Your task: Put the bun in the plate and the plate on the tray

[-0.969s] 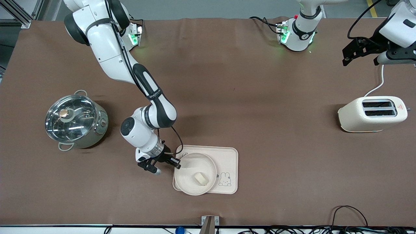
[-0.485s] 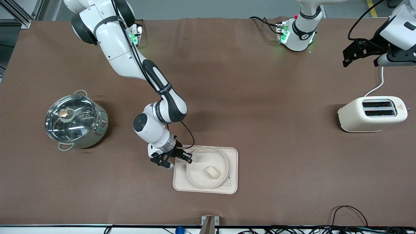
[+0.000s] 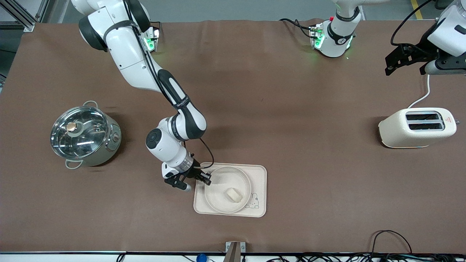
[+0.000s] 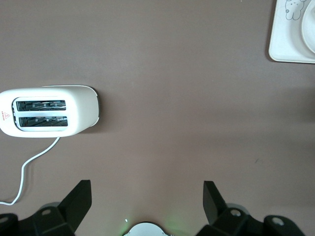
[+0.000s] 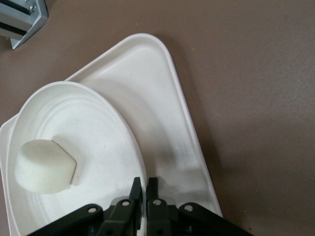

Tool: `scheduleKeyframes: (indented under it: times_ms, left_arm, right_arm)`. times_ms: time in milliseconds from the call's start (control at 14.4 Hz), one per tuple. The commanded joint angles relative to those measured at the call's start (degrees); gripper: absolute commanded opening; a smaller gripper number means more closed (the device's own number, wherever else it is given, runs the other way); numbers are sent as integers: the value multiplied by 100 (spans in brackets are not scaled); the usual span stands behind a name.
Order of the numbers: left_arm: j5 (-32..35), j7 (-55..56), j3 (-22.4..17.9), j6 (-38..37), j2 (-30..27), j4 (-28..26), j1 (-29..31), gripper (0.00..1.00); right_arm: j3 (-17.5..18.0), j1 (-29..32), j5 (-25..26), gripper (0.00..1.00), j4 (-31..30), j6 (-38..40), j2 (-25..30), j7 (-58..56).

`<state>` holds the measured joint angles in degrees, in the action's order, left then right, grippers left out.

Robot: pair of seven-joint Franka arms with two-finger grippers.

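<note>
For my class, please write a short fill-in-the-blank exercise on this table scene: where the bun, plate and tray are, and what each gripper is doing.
1. The bun lies in the round ____, not directly on the table.
2. The plate rests on the rectangular ____ that bears a small bunny drawing.
3. The right gripper pinches the plate's ____ between its fingers.
4. The left gripper waits with its fingers ____, above the table near the toaster.

Missing words: plate; tray; rim; open

bun (image 3: 234, 195) in plate (image 3: 214, 201), plate on tray (image 3: 258, 174); pot (image 3: 84, 136) toward right arm's end, toaster (image 3: 417, 127) toward left's.
</note>
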<state>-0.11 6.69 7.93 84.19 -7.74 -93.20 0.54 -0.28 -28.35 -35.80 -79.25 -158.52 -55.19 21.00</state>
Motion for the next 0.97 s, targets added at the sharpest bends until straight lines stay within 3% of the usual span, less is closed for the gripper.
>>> scheduleKeyframes:
  times_ms: [0,69,554,762,900]
  left_arm:
    - [-68,-27,7,45,62,56,43,100]
    - [-59,-27,7,54,89,65,43,100]
    - [-24,-45,7,54,107,65,43,100]
    - [-15,-71,-2,54,106,74,43,100]
    - [-6,-71,7,54,115,74,43,100]
  right_arm:
    - [19,31,-120,91,-178,5,130,-62]
    - [19,14,-120,100,-239,-12,174,-44]
    - [19,75,-120,100,-924,207,1158,202]
    - [1,215,-111,100,-1521,303,1886,168]
    - [-16,434,-32,100,-1847,819,2474,45]
